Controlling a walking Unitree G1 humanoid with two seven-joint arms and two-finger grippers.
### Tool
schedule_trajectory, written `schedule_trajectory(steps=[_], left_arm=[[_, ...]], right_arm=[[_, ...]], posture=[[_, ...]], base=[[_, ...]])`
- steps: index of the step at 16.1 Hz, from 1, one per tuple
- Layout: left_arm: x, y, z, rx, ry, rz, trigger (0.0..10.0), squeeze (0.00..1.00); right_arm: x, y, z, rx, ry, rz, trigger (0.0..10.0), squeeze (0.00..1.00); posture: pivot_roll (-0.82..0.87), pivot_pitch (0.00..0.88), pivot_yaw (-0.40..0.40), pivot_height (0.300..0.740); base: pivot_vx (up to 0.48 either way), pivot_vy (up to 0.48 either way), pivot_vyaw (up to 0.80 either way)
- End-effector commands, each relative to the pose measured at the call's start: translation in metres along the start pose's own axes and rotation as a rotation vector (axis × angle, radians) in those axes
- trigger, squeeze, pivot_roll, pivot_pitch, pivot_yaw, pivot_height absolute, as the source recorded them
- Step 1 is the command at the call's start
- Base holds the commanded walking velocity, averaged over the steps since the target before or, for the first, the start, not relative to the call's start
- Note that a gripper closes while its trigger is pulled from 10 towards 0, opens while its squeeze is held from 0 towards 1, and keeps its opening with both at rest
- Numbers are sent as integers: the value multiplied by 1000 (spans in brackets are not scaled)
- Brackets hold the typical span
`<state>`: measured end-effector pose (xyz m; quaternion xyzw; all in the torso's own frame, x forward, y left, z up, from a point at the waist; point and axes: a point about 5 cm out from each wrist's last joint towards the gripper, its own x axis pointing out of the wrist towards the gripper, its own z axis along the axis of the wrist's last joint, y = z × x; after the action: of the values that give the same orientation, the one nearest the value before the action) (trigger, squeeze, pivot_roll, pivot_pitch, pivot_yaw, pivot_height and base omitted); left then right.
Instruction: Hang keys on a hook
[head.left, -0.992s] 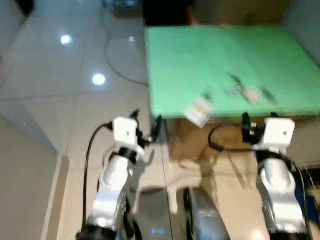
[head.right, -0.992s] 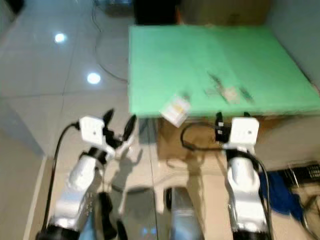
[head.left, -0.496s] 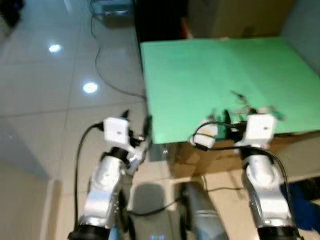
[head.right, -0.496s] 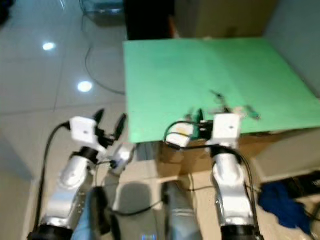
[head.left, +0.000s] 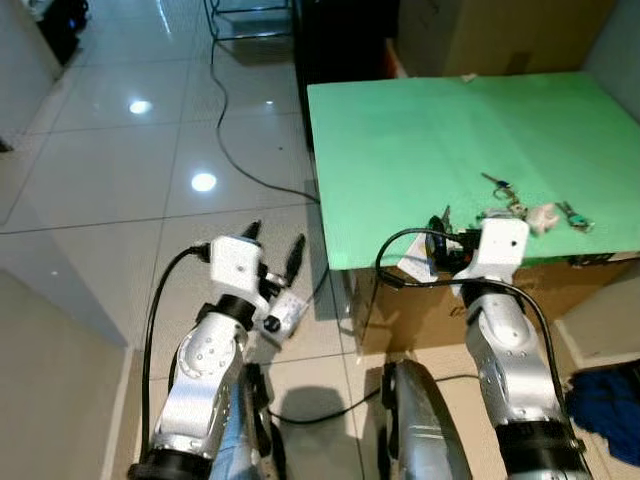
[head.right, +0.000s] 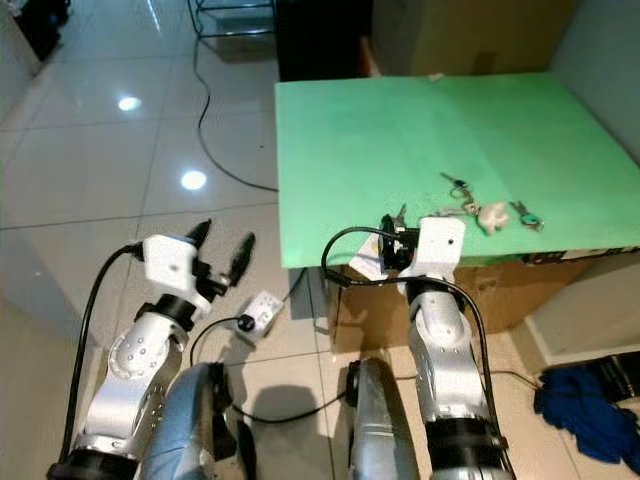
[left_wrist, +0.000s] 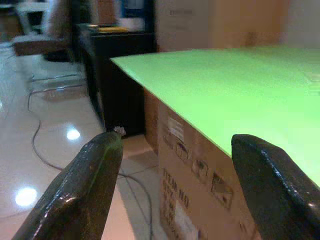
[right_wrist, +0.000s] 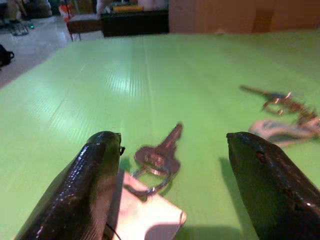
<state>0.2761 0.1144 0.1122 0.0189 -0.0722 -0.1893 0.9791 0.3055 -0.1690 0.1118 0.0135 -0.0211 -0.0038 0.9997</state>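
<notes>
Silver arms, white wrist boxes, black cables, black-fingered left gripper (head.left: 272, 243)

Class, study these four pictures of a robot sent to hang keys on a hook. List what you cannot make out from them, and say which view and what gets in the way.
1. The hook: nowhere to be found.
2. The single key with its white tag: in the eye views the right gripper hides most of it.
3. The bunch of keys: too small in the eye views, blurred in the right wrist view.
4. The box under the green board: its label, seen between the left gripper's fingers, is too blurred to read.

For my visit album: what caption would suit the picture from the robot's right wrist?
Open right gripper poised over a single silver key with white tag on the green corrugated board.
</notes>
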Motion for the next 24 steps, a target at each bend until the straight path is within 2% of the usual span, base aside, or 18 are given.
schedule_trajectory(steps=[1,4,8,9,10,15,17,22,24], left_arm=[[2,-6,6,12,-15,-52,10000,0],[1,-4,7,11,-18,-48,10000,0],[1,-3,8,11,-17,-47,10000,0],[2,-3,8,11,-18,-48,10000,0],[2,-3,7,8,-16,-51,10000,0],[2,-6,6,-2,-9,-65,10000,0],[2,-6,5,-12,-1,-65,10000,0],[2,-6,1,-62,20,-53,10000,0],[2,-8,0,-78,24,-54,10000,0]], right_arm=[[2,-3,-2,33,4,-21,10000,0],[2,-5,-6,68,21,-45,10000,0],[7,0,-5,161,33,-41,10000,0],[8,0,-5,183,36,-47,4510,0],[9,-1,-5,204,41,-49,0,0],[9,4,-10,276,98,-8,0,0],[10,6,-12,271,119,6,0,0],[10,6,-24,85,226,63,0,0],[9,6,-24,64,231,74,0,0]], posture=[[-170,171,47,588],[-168,180,48,588],[-171,187,52,588],[-173,186,53,588],[-176,184,55,588],[-181,183,52,588],[-180,184,50,588],[-183,179,44,588],[-186,177,42,588]], base=[[0,0,0],[0,0,0],[0,0,0],[0,0,0],[0,0,0],[0,0,0],[0,0,0],[0,0,0],[0,0,0]])
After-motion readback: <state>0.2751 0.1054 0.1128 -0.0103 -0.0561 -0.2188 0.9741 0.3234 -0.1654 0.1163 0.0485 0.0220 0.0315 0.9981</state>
